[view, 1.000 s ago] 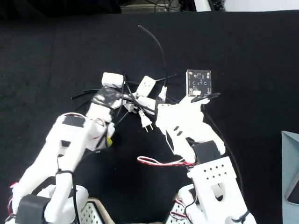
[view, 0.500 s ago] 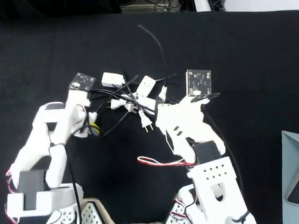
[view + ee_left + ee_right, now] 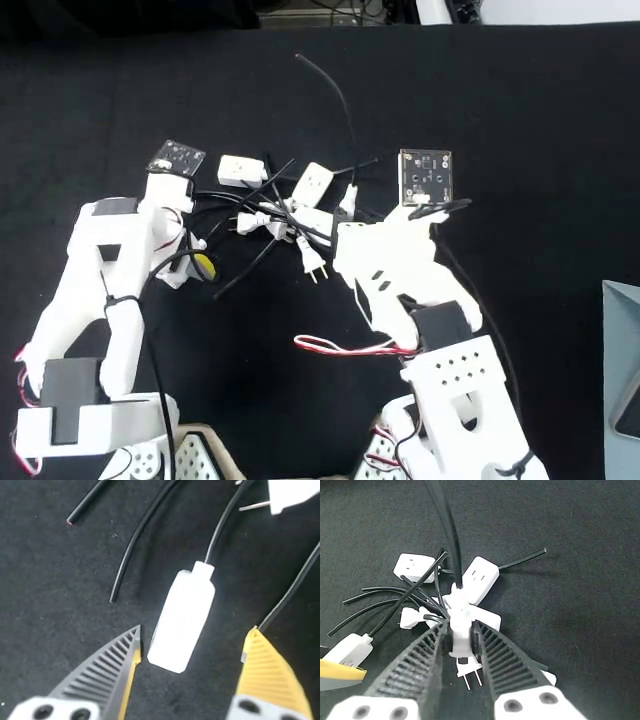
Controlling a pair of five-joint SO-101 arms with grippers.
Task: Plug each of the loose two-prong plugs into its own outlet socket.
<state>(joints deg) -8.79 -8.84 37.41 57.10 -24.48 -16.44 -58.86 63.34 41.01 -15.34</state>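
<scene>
Clamping a two-prong plug tight, the right claw should square its prongs to the nearby outlet socket before pushing; the left claw, wide open around a white corded piece on the surface, could hold that still.

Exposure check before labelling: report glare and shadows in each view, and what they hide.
High view: white arms glare; black cords sink into black cloth. Left wrist view: the white connector washes out inside the open left hand. Right wrist view: even light, the right hand's plug shows its prongs.
</scene>
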